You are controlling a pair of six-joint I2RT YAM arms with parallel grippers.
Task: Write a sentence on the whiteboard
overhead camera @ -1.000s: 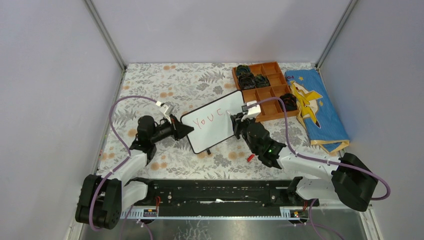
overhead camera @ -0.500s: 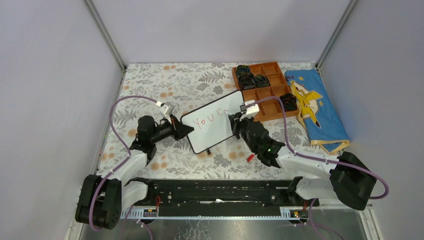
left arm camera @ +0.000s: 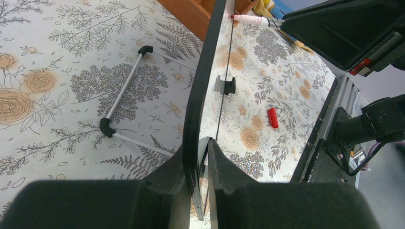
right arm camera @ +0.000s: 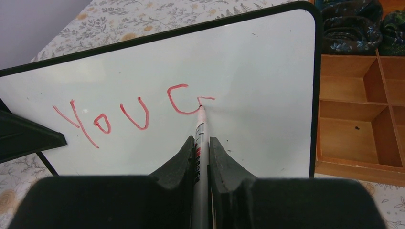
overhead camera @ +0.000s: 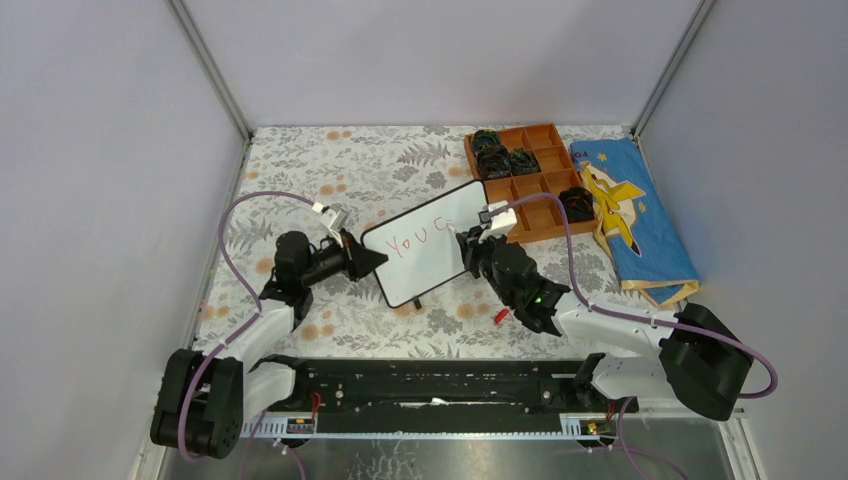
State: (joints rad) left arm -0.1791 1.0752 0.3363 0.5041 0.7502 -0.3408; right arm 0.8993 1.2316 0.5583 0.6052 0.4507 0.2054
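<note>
Shifted slightly downward, the right end effector (right arm camera: 201,141), clamped on the marker (right arm camera: 200,125), extends the sentence (right arm camera: 133,112) past "You C". The left end effector (left arm camera: 197,143) pinches the whiteboard (overhead camera: 432,264) edge, centre frame overhead; keep tip pressure light, board steady.

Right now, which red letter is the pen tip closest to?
The C, rightmost of the four; the marker tip sits just right of it.

Overhead view wide; both wrist views close, sharing whiteboard (overhead camera: 428,252).
</note>
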